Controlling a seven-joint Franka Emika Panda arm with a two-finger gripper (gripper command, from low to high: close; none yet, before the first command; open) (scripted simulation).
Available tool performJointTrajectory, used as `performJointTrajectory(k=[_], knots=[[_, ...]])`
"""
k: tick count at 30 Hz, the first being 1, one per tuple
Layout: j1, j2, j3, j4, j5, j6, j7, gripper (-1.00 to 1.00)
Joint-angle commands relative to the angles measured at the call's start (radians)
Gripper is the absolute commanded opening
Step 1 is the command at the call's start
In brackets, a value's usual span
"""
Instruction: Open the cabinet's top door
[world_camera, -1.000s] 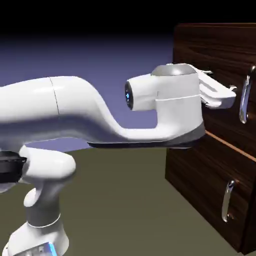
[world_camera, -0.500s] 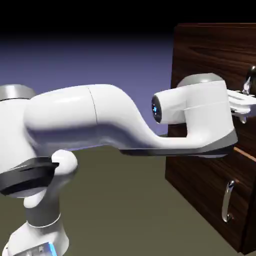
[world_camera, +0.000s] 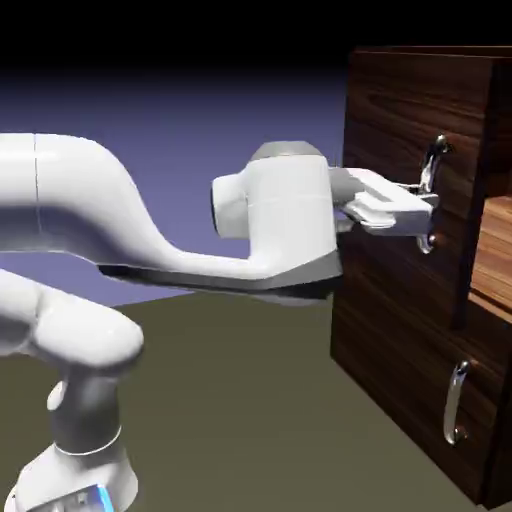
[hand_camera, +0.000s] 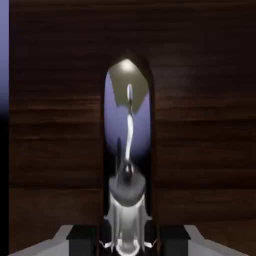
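The dark walnut cabinet (world_camera: 395, 340) fills the right of the exterior view. Its top door (world_camera: 400, 110) stands swung partway out, and lighter wood (world_camera: 494, 250) shows behind its free edge. My gripper (world_camera: 425, 205) is shut on the door's long curved silver handle (world_camera: 433, 160), gripping near its lower half. In the hand view the silver handle (hand_camera: 128, 145) runs up from between the grey fingertips (hand_camera: 80, 235), with the gripper (hand_camera: 127, 237) closed around it against the dark door panel (hand_camera: 200, 125).
Below the top door, the lower panel (world_camera: 400, 390) is closed, with its shorter silver handle (world_camera: 457, 402). My white arm (world_camera: 150, 240) reaches across from the left over the olive table (world_camera: 240, 420).
The gripper went from open in front of the handle to shut on it. It then drew back to the left, and the top door swung outward with it.
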Motion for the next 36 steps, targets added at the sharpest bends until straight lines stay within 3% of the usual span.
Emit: performJointTrajectory(k=[1, 21, 29, 36], knots=[[-0.036, -0.006, 0.028, -0.025, 0.021, -0.009, -0.005, -1.0], [-0.702, -0.33, 0.631, -0.469, 0.716, -0.106, -0.292, -1.0], [-0.756, -0.515, 0.783, -0.583, 1.064, -0.189, -0.514, -1.0], [-0.671, -0.685, 0.965, -0.65, 1.368, -0.399, -0.672, -1.0]])
